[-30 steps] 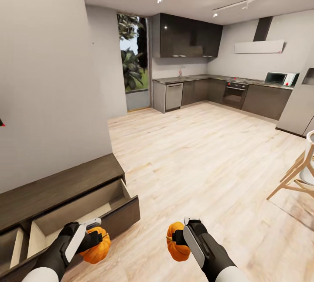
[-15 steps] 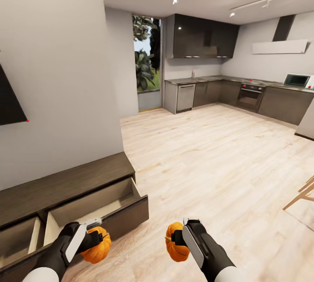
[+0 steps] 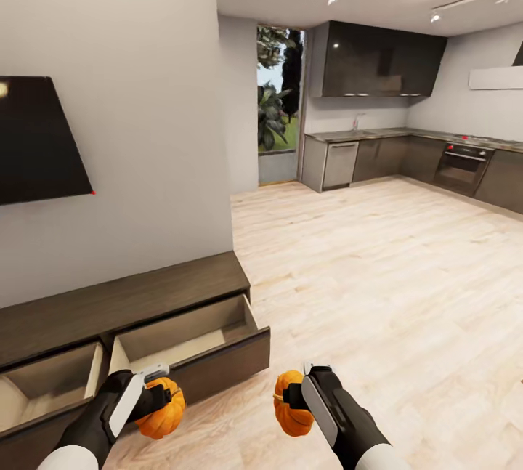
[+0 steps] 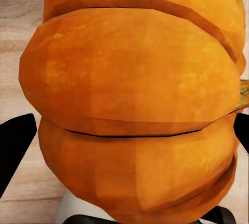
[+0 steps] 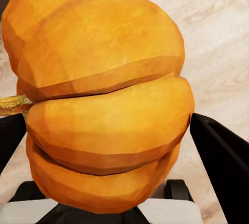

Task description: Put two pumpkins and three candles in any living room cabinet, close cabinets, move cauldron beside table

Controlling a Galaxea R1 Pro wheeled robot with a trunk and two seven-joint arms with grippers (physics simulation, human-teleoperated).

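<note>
While both arms are loaded, each pincer is clenched on a pumpkin: left pincer (image 3: 154, 391) grips the left pumpkin (image 3: 161, 416), right pincer (image 3: 296, 399) grips the right pumpkin (image 3: 292, 404). Wrist views show ribbed orange skin between the dark fingers (image 4: 14, 146), stem (image 5: 13, 103) sticking out sideways. Pumpkins look rigid, probably light, rounded and a bit slippery; the hold across the ribbed middle seems right, the stem too thin to trust.

Cabinet (image 3: 131, 296) sits low against the wall, ahead and left, with two drawers pulled out: near drawer (image 3: 192, 343) just beyond the left pumpkin, far-left drawer (image 3: 51, 383) beside it, both pale inside with nothing visible in them. Drawer front edge and side walls are the things to clear. Wooden floor (image 3: 392, 288) to the right gives wide open room; drop from above looks easiest.
</note>
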